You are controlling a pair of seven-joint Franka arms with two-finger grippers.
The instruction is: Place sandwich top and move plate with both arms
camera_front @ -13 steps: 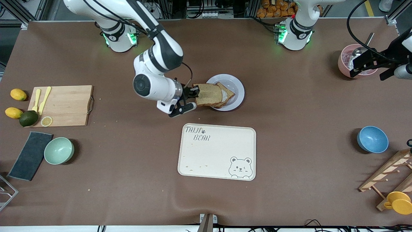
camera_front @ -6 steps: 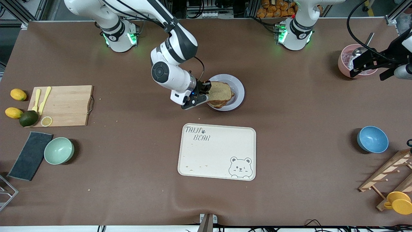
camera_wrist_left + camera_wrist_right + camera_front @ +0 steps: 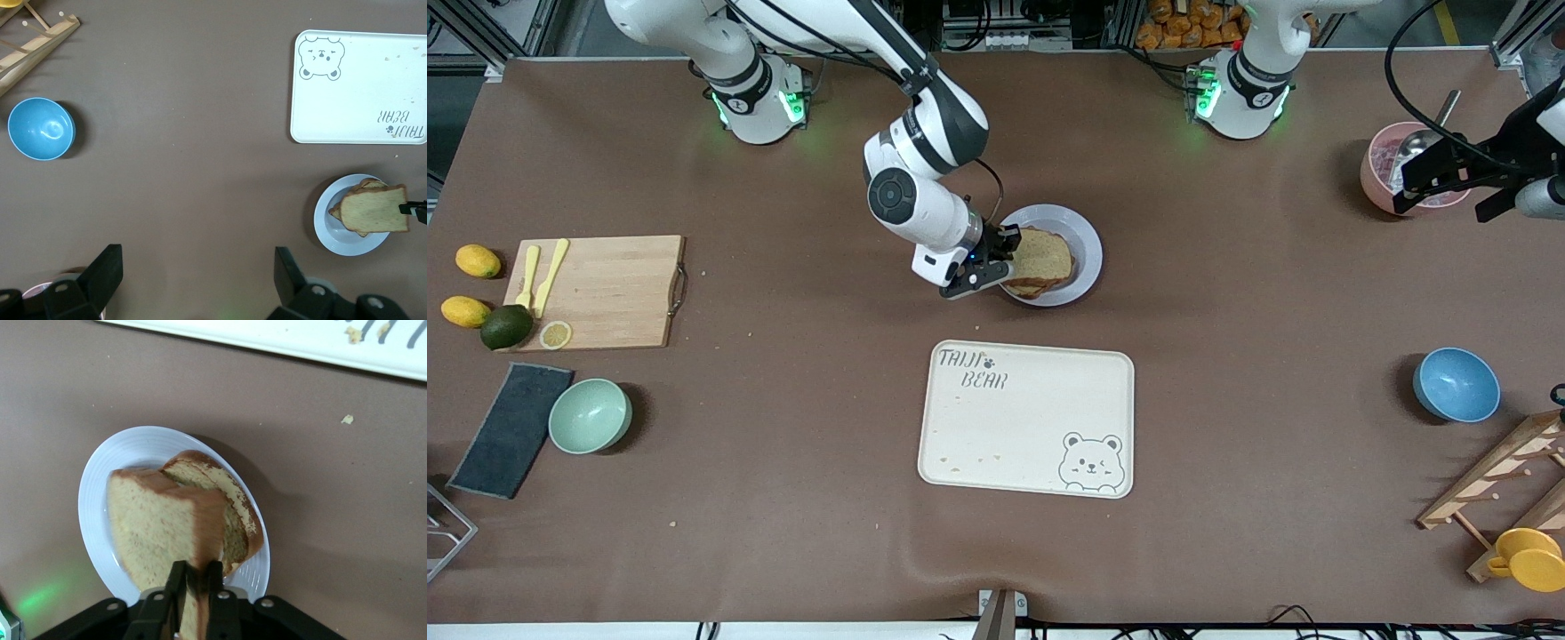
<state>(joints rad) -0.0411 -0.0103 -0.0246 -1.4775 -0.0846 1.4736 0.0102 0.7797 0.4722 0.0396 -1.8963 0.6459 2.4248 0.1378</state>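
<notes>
The white plate (image 3: pixel 1089 253) sits mid-table with a bread slice (image 3: pixel 230 507) lying on it. My right gripper (image 3: pixel 1003 252) is at the plate's edge toward the right arm's end and is shut on one edge of the sandwich top (image 3: pixel 1040 258). It holds this light-brown slice just over the lower slice. In the right wrist view the gripper (image 3: pixel 195 577) pinches the sandwich top (image 3: pixel 153 527) above the plate (image 3: pixel 93 487). My left gripper (image 3: pixel 1442 197) waits open and empty over the pink bowl (image 3: pixel 1383 169); its fingers (image 3: pixel 100 273) stand wide apart. The left wrist view also shows the plate (image 3: pixel 327 227).
The cream bear tray (image 3: pixel 1027 418) lies nearer the camera than the plate. A blue bowl (image 3: pixel 1456 384) and a wooden rack (image 3: pixel 1494 484) are at the left arm's end. A cutting board (image 3: pixel 605 289) and a green bowl (image 3: pixel 590 415) are at the right arm's end.
My right gripper has carried the sandwich top from beside the plate to over it, and the slice now covers most of the lower slice. The left arm has not moved.
</notes>
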